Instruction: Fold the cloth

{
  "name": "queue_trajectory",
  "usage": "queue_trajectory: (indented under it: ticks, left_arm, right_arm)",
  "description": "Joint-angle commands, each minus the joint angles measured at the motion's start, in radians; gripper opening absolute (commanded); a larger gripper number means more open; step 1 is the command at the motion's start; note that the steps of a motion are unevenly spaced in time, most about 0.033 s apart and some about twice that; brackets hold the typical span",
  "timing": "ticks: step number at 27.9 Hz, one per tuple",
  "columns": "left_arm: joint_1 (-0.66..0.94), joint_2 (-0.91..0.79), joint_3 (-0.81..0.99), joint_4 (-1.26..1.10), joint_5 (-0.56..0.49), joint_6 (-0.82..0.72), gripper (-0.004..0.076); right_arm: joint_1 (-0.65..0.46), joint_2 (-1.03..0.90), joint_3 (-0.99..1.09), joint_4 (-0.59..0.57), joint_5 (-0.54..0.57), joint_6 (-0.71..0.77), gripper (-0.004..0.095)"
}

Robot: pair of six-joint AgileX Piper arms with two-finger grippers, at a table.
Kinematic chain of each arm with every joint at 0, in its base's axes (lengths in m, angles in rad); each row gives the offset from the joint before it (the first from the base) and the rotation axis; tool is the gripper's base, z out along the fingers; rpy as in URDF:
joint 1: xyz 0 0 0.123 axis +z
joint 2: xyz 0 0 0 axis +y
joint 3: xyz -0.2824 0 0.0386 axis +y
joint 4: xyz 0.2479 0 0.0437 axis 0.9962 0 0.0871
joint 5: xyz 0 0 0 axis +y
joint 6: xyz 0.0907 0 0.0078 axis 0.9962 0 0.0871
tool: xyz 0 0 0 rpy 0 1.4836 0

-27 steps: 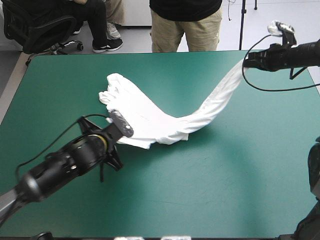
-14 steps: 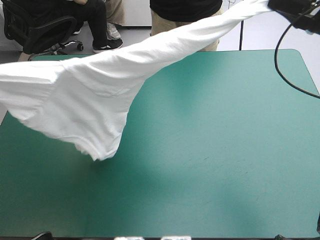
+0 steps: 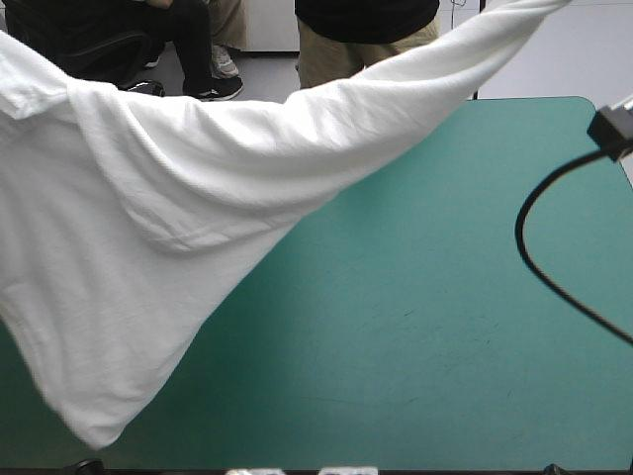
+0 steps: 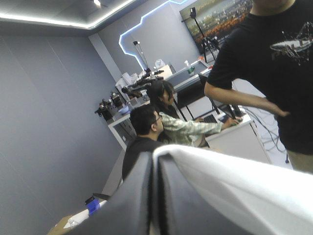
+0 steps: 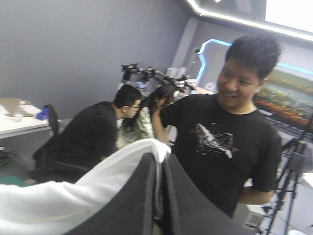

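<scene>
Teal-green counter (image 3: 445,327) is bare on its right half. Its left half is hidden behind the T-shirt (image 3: 148,247). Shirt is lifted in the air, stretched in one white band from the far-right corner down toward the left side, then widening into a big triangular drape. One sleeve fold shows mid-drape. The lowest point hangs by the near-left edge; can't tell if it touches the counter.

Neither set of jaws shows in the high view.

Left wrist view: left jaws all but closed, black fingers (image 4: 132,200) meeting in a pointed arch with the shirt hem pinched between them. White cloth (image 4: 234,186) runs off to one side of them.

Right wrist view: right jaws also nearly closed on the shirt, fingers (image 5: 137,196) pressed together. A bunched corner pokes out at the tips and the rest of the cloth (image 5: 58,200) trails away beside them. Both arms are raised, so the wrist views look level.
</scene>
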Motion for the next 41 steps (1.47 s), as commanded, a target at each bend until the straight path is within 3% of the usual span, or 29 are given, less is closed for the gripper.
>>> queue_trajectory:
  ticks: [1,8,12,17,22,26,35,37,39,40,41]
  left_arm:
    - [-0.001,0.049,-0.004,0.022,-0.025,0.004,-0.0009]
    - [0.003,0.116,0.137,0.026,0.025,-0.146,-0.0009]
    - [0.107,0.139,0.298,-0.05,-0.036,-0.266,-0.0008]
    - [0.43,0.194,0.514,-0.446,-0.308,-0.309,-0.0006]
    - [0.648,0.326,0.523,-0.905,-0.469,-0.104,-0.0007]
    - [0.684,0.458,0.494,-0.935,-0.607,-0.069,-0.0007]
    - [0.687,0.713,0.483,-1.008,-0.854,-0.053,-0.0006]
    - [0.685,0.767,0.483,-1.055,-0.909,-0.039,0.0046]
    - [0.685,0.799,0.483,-1.082,-0.921,-0.027,0.0224]
    - [0.685,0.809,0.483,-1.109,-0.923,-0.006,0.0391]
    - [0.685,0.811,0.481,-1.111,-0.923,-0.009,0.0481]
  right_arm:
    - [-0.006,-0.005,0.009,-0.125,-0.004,0.043,-0.0017]
    - [-0.006,0.032,0.255,-0.121,-0.004,0.017,-0.0017]
    - [-0.006,0.082,0.43,-0.055,-0.004,-0.057,-0.0017]
    - [0.051,0.143,0.566,-0.083,-0.035,-0.119,-0.0011]
    - [0.203,0.245,0.593,-0.245,-0.155,-0.11,-0.0011]
    - [0.291,0.378,0.593,-0.349,-0.29,-0.053,-0.0012]
    - [0.303,0.621,0.593,-0.347,-0.523,-0.051,-0.0013]
    - [0.303,0.658,0.593,-0.377,-0.553,-0.051,0.0]
    - [0.303,0.683,0.593,-0.381,-0.553,-0.051,0.0127]
    - [0.303,0.693,0.593,-0.381,-0.56,-0.051,0.0274]
    - [0.303,0.695,0.593,-0.381,-0.564,-0.051,0.034]
